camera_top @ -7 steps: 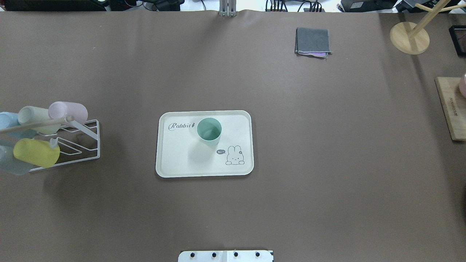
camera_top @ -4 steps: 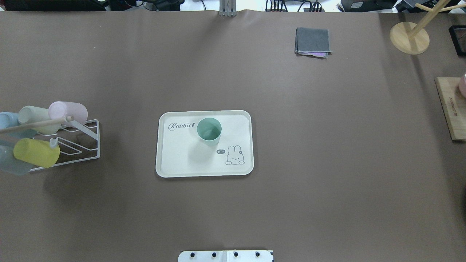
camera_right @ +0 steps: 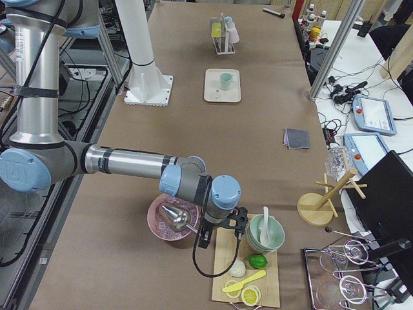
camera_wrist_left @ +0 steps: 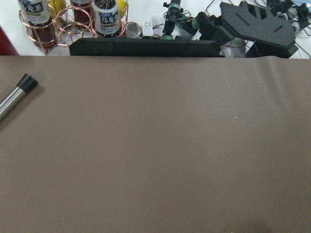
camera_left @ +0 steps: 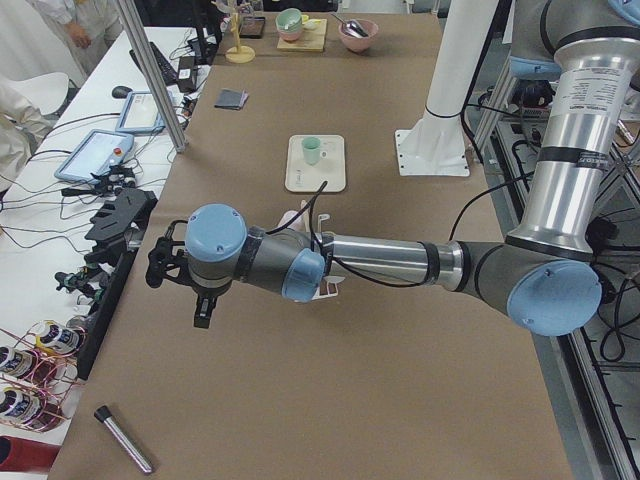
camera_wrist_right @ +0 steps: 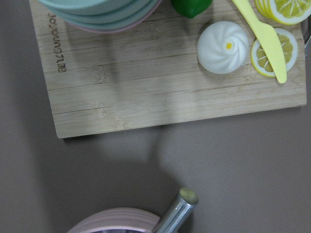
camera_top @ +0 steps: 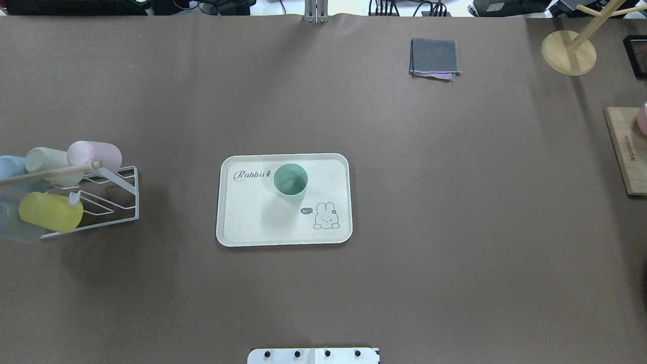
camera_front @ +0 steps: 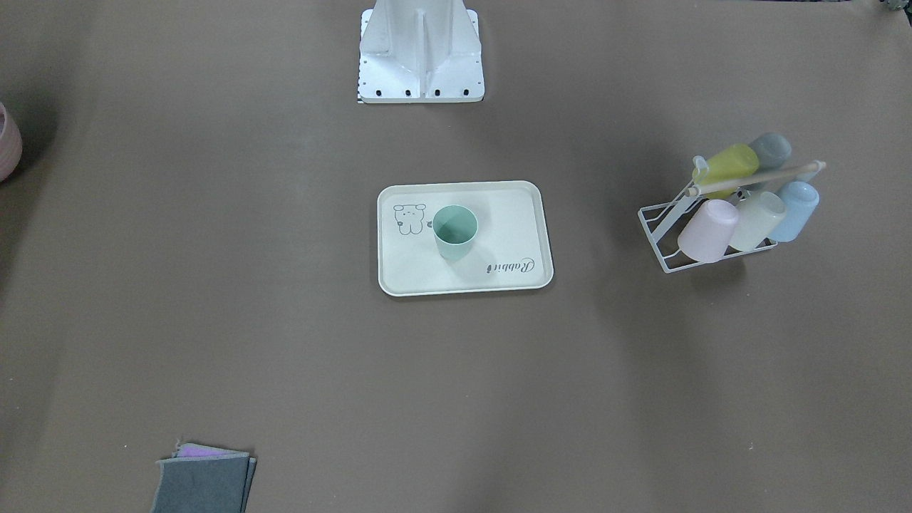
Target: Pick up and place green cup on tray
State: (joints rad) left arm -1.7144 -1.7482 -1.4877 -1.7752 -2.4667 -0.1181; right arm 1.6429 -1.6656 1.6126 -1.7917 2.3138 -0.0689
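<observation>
The green cup (camera_top: 290,180), a smooth pale mint tumbler, stood upright with its mouth up (nothing showed inside) on the flat cream round-cornered tray (camera_top: 252,217), between its "Rabbit" script and its small drawing, near the counter's middle, well apart from every edge.

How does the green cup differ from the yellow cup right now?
The green cup stands upright, mouth up, on the tray; the yellow cup sits tipped over on the wire rack. The green cup is alone; the yellow cup has other cups beside it. Both are smooth and handleless.
</observation>
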